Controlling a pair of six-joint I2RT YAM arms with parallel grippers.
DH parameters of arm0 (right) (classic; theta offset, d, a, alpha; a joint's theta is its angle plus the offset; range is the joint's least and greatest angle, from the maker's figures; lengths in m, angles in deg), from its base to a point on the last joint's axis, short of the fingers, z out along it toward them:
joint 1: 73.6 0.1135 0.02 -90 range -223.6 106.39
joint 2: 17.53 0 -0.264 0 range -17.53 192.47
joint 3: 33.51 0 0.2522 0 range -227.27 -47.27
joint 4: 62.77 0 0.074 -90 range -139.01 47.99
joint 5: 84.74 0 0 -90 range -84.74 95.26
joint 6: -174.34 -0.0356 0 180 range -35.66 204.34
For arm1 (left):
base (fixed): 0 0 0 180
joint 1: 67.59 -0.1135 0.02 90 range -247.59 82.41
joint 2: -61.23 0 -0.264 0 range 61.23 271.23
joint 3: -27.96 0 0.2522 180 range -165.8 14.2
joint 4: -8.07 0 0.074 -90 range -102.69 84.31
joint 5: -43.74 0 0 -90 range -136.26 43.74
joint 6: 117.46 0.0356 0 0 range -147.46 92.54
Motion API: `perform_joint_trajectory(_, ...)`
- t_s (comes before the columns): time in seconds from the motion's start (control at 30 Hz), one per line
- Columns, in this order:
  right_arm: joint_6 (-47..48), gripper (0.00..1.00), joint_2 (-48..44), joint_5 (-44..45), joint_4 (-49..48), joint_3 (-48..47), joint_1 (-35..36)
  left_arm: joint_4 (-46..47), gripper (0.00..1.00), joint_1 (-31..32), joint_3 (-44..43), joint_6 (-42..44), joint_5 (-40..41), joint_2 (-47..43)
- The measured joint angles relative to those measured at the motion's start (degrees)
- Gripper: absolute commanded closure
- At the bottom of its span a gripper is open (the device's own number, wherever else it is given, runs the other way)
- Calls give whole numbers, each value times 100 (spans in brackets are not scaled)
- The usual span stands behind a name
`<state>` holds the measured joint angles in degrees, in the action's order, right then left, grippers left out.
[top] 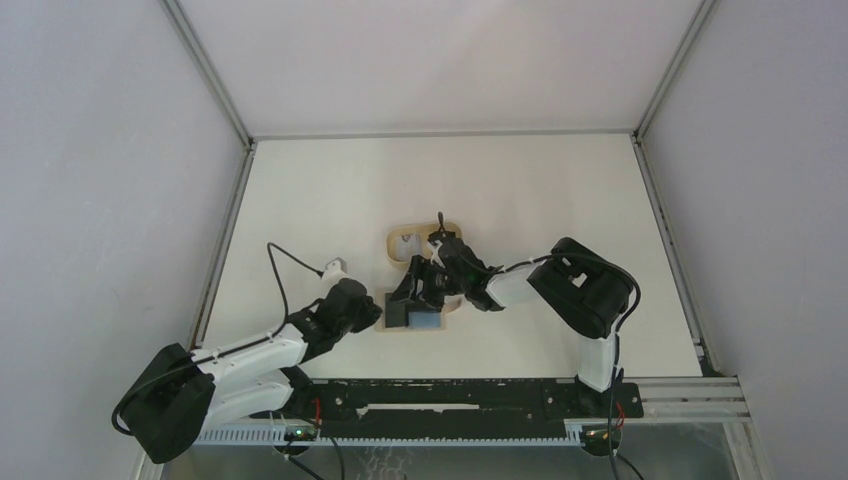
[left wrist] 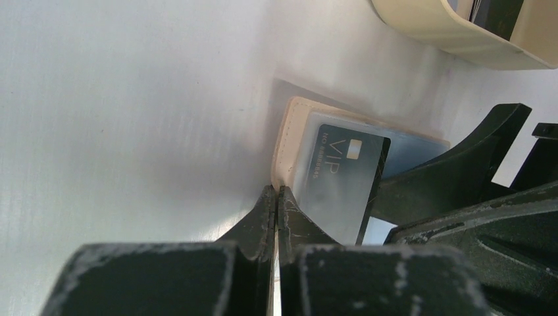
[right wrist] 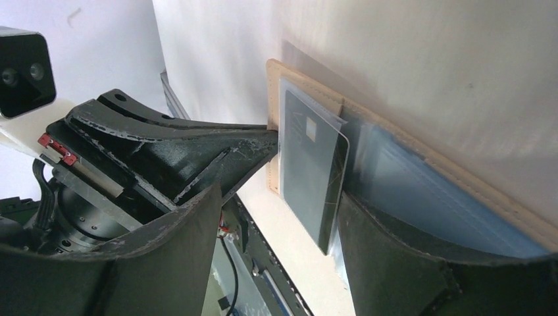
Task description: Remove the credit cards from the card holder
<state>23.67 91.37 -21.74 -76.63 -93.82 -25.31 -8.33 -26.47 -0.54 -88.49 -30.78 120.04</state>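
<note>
The tan card holder (top: pixel 392 328) lies open on the table, its grey-blue inside (right wrist: pixel 421 191) facing up. A black credit card (left wrist: pixel 349 178) marked VIP sticks partway out of a pocket (right wrist: pixel 312 171). My left gripper (left wrist: pixel 278 191) is shut, and its tips rest against the holder's tan left edge (left wrist: pixel 288 141). My right gripper (right wrist: pixel 281 197) hangs open over the holder (top: pixel 418 295). The black card stands between its fingers, its edge beside the right finger (right wrist: pixel 395 263), while the other finger is well apart from it.
A beige oval tray (top: pixel 395 243) with a raised rim sits just behind the holder, with something dark inside it (left wrist: pixel 490 13). The two grippers are close together over the holder. The black base rail (top: pixel 450 395) runs along the near edge.
</note>
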Motion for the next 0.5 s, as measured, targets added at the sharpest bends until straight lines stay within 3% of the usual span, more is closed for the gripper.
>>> perform_joint_trajectory(0.5,-175,28,44,-103,-332,13,236,-15,100,0,0,0,-13,-22)
